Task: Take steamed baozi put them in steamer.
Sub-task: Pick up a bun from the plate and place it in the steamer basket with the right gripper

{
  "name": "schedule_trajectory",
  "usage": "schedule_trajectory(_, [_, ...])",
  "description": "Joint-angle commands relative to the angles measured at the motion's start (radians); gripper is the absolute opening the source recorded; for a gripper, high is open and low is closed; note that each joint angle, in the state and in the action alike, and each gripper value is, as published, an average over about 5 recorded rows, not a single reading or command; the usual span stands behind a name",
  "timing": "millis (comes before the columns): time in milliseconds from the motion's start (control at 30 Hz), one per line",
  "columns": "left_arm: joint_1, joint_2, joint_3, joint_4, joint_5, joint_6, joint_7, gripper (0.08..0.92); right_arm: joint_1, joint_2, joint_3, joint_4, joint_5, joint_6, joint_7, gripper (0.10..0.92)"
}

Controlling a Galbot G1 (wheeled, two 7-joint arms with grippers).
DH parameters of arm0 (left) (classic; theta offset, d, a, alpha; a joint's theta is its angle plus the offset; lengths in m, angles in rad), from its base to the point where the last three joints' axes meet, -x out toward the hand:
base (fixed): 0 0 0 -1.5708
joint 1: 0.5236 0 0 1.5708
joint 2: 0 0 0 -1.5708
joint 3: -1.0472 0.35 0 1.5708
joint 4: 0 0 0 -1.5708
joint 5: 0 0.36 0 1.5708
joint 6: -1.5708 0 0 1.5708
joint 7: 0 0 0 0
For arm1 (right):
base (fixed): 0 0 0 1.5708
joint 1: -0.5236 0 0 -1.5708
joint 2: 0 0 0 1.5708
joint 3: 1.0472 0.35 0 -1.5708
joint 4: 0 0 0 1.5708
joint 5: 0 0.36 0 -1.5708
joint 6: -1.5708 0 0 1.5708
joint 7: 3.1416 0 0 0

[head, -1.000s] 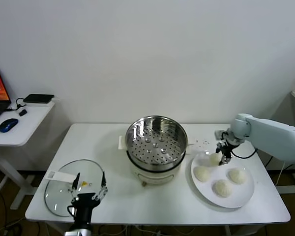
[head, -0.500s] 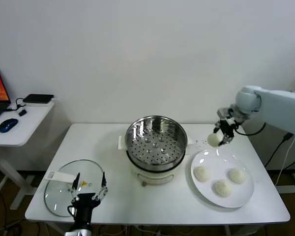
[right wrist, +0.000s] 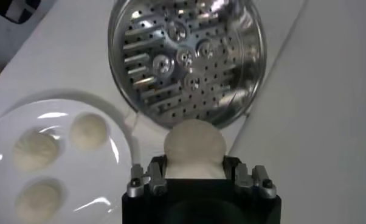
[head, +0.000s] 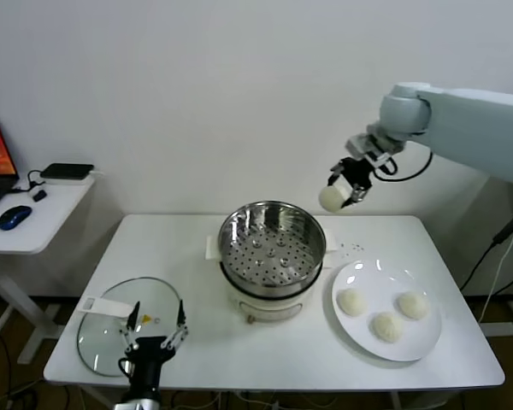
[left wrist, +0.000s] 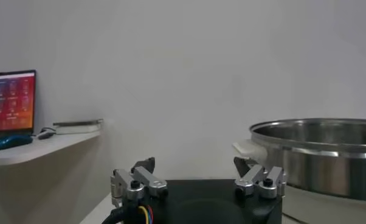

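I am seeing the steamer sitting mid-bench, the plate lying to its right carrying three baozi, the glass lid lying front-left, near the left pincer.

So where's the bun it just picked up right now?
In the head view the baozi hangs in the right gripper, up in the air on the right side, just beyond the steamer's right rim and above the plate holding three more.

Right arm: pale grey-white smooth shell, rounded joint, black cable looped at wrist. Right gripper: black. Left gripper: black body, silver fingers with dark screws, coloured wires.
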Motion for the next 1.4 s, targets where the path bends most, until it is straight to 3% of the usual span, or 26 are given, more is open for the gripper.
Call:
schedule_trajectory(33, [0.001, -0.013, 0.001, 0.000, -0.001, -0.002, 0.000, 0.823, 0.009, 0.162, -0.025, -0.039, -0.060, 0.189, -0.007, 0.632])
schedule_trajectory(233, [0.000, -0.011, 0.003, 0.003, -0.001, -0.008, 0.001, 0.823, -0.133, 0.281, 0.014, -0.257, -0.294, 0.381, 0.028, 0.638])
schedule_trajectory(533, [0.000, -0.010, -0.005, 0.017, -0.001, -0.021, 0.003, 0.823, -0.328, 0.406, 0.122, -0.499, -0.375, 0.507, 0.062, 0.646])
schedule_trajectory(1400, [-0.016, -0.010, -0.009, 0.043, 0.001, -0.030, 0.003, 0.823, -0.480, 0.453, 0.181, -0.654, -0.388, 0.531, 0.067, 0.698])
